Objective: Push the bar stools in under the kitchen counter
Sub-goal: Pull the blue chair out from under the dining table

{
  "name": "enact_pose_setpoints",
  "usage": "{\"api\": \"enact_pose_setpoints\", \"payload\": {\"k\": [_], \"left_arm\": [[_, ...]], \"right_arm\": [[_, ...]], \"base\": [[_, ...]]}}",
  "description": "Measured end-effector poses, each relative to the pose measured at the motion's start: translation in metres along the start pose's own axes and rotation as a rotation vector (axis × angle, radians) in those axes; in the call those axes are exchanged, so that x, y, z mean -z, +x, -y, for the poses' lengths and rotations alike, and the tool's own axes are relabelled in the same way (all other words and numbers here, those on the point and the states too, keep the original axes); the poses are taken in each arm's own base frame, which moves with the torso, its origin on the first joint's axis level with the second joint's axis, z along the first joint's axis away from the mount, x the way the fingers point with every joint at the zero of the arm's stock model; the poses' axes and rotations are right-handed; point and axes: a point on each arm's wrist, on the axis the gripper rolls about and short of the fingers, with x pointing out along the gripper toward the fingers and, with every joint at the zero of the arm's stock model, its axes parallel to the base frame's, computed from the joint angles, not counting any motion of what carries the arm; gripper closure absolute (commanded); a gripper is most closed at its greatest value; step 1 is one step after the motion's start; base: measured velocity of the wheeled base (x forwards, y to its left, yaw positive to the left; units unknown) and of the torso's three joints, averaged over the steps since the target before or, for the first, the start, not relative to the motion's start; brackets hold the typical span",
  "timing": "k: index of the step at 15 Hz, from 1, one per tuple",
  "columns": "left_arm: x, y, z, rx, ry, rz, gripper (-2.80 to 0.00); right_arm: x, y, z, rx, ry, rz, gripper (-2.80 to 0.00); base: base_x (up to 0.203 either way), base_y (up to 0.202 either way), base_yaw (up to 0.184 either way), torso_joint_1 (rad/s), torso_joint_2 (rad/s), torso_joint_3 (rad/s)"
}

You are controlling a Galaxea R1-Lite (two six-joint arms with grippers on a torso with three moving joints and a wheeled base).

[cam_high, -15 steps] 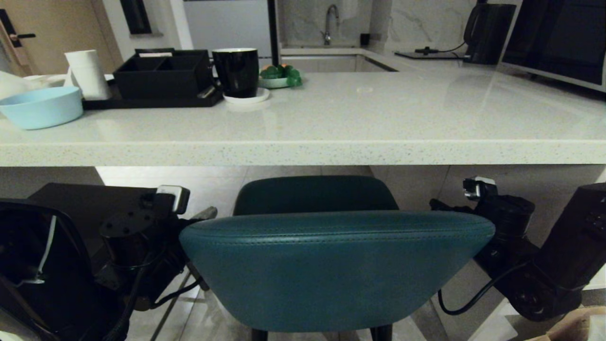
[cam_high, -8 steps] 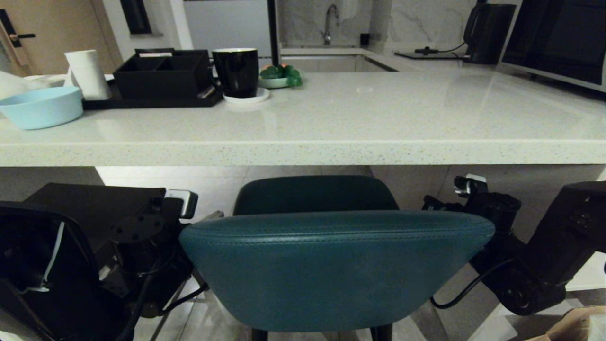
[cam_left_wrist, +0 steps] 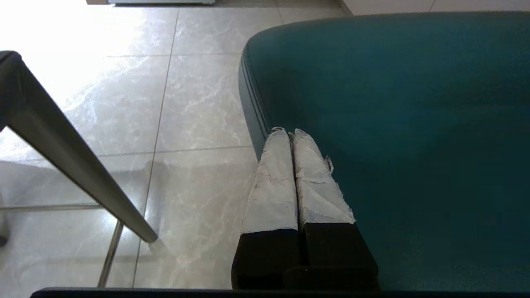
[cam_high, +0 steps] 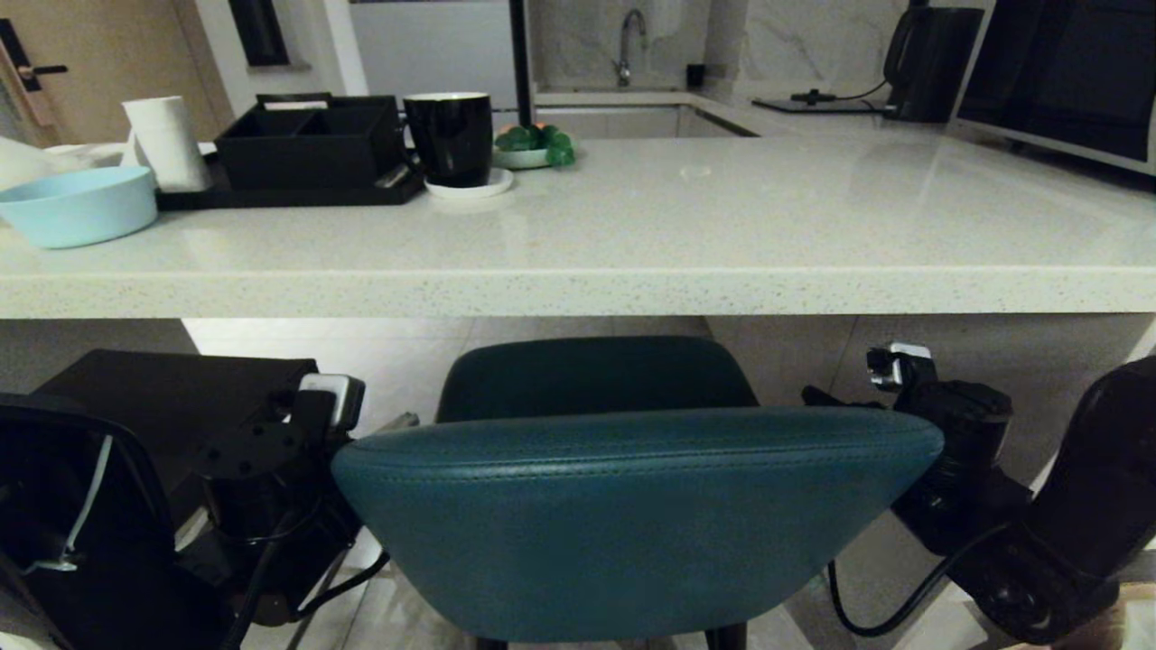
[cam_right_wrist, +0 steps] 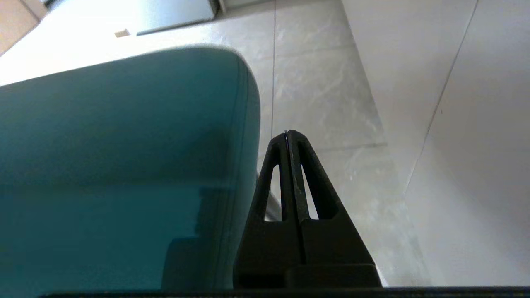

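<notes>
Holding nothing visible: blue bowl (cam_high: 77, 204), black mug (cam_high: 449, 137)

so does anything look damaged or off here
The pale wrap on the left pincer's fingers is torn and frayed along its edges, with loose flaps near the teal stool. The right pincer's bare black fingers look intact. Nothing on the counter looks spilled or askew.

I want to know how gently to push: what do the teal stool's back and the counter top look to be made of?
The teal stool's back looks like padded leather or faux leather, matte, with a stitched seam along its top edge. The counter top looks like polished speckled stone or quartz: it mirrors the mug.
</notes>
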Motion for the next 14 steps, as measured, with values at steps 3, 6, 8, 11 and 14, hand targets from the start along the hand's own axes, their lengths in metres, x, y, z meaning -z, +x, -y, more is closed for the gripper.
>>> {"api": "enact_pose_setpoints", "payload": {"k": [3,6,8,11,14], "left_arm": [[0.001,-0.005,-0.001,-0.001,0.002,-0.013,0.00],[0.001,-0.008,-0.002,-0.002,0.002,-0.017,0.00],[0.002,-0.008,-0.002,-0.002,0.004,-0.021,0.00],[0.002,-0.008,-0.001,0.002,0.005,-0.022,0.00],[0.001,-0.007,0.000,0.002,0.003,-0.015,0.00]], "right_arm": [[0.002,-0.021,-0.003,-0.023,-0.005,-0.008,0.00],[0.008,-0.035,-0.008,-0.019,-0.015,-0.037,0.00],[0.008,-0.040,-0.014,-0.018,-0.019,-0.038,0.00],[0.007,-0.043,-0.020,-0.042,-0.023,-0.037,0.00],[0.007,-0.044,-0.020,-0.043,-0.022,-0.033,0.00]], "base": [[0.000,0.000,0.000,0.000,0.00,0.000],[0.000,0.000,0.000,0.000,0.00,0.000],[0.000,0.000,0.000,0.000,0.00,0.000],[0.000,0.000,0.000,0.000,0.00,0.000],[-0.130,0.000,0.000,0.010,0.00,0.001]]}}
